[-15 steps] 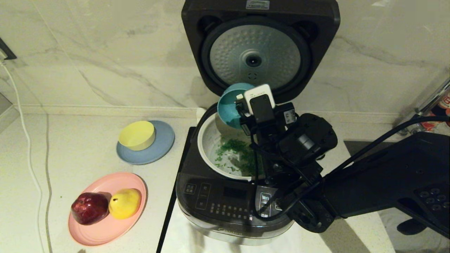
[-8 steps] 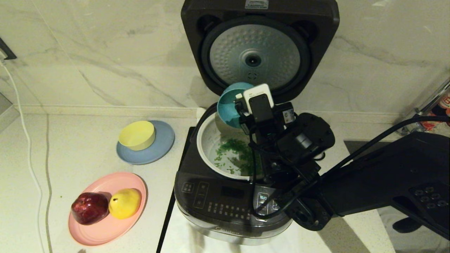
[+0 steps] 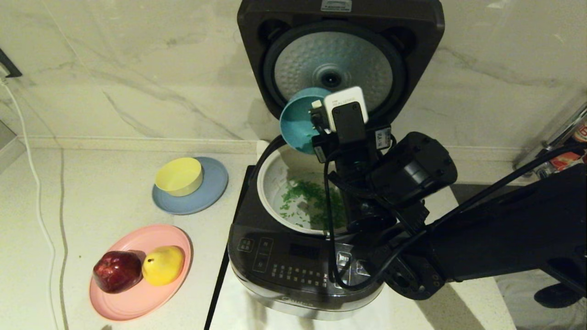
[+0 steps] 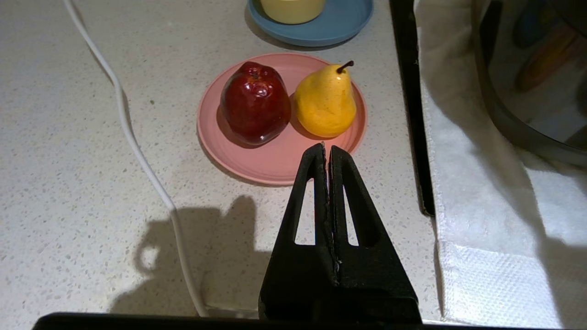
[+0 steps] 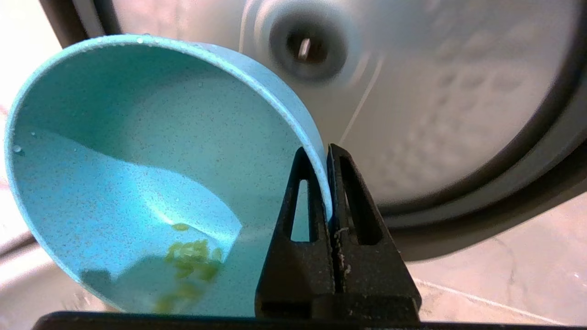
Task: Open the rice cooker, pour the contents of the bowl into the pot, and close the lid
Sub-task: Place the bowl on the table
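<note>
Bowl [image 3: 296, 119] tipped over pot [image 3: 270, 183] — right gripper [image 5: 326, 156] hidden behind wrist camera.

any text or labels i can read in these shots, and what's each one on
None reads clearly.
Faint brand mark, low on the rice cooker front: too blurred to read.
White button markings on its panel: too small.
Sticker at the lid top edge: too small.
Print on the white wrist camera and the label beside it: too small.
</note>
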